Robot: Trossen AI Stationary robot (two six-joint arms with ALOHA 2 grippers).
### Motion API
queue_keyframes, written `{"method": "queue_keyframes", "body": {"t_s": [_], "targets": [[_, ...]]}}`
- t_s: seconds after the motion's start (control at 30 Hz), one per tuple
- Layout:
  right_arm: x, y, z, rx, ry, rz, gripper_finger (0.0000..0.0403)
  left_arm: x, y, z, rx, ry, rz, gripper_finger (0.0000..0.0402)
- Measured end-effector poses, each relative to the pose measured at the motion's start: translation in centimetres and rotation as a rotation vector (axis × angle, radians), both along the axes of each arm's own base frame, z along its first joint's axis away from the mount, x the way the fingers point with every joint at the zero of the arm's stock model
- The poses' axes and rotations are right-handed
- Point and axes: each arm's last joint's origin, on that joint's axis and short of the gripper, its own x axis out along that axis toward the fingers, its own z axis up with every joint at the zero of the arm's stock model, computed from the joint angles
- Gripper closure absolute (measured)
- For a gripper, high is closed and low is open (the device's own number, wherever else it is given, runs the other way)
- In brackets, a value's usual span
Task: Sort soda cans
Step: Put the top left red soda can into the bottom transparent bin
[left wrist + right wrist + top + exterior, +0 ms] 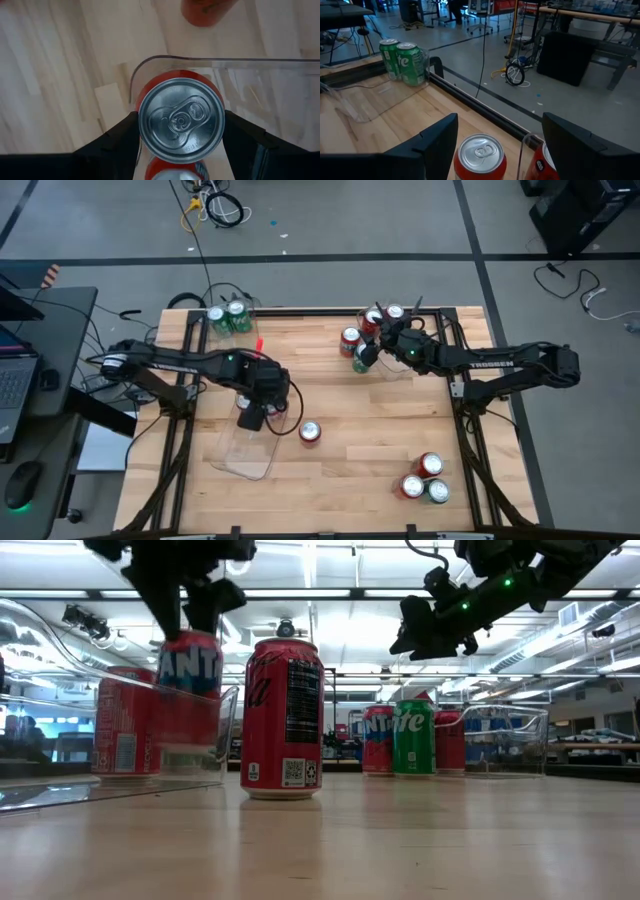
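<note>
Gripping red silver-topped soda can (181, 121), left gripper (181, 145) jaws

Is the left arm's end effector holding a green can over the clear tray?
Not quite. The can in the left end effector is red, not green; the left wrist view shows its red body under the silver top. The rest is right: it is held over the clear tray.
</note>
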Motion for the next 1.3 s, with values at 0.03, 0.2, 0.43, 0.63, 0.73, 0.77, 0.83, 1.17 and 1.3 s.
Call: {"method": "queue_keyframes", "body": {"t_s": [0.03,0.2,0.43,0.63,0.73,0.77,0.83,1.17,1.3], "targets": [[0.0,0.0,0.0,0.000,0.000,0.000,0.0128,0.0,0.0,-0.4,0.000,0.002,-0.002,0.0169],[0.0,0.0,0.0,0.000,0.000,0.000,0.0128,-0.1,0.0,-1.7,0.003,0.001,-0.010,0.0169],[0.0,0.0,0.0,0.001,0.002,0.001,0.0128,-0.1,0.0,-3.3,0.008,-0.007,-0.035,0.0169],[0.0,0.0,0.0,0.001,0.001,0.003,0.0128,-0.2,0.0,-3.7,0.012,-0.006,-0.033,0.0169],[0.0,0.0,0.0,0.002,0.001,0.006,0.0128,-0.1,0.0,-3.5,0.012,-0.008,-0.026,0.0166],[0.0,0.0,0.0,0.002,0.001,0.005,0.0128,-0.1,0.0,-3.5,0.012,-0.008,-0.022,0.0158],[0.0,0.0,0.0,0.002,0.001,0.006,0.0128,0.0,0.0,-3.4,0.010,-0.008,-0.008,0.0133],[0.0,0.0,0.0,0.002,0.001,0.007,0.0128,-0.2,0.1,-3.4,0.046,0.016,0.011,0.0077],[0.0,0.0,0.0,0.002,0.001,0.007,0.0128,-0.2,0.2,-3.4,0.051,0.020,0.012,0.0076]]}}
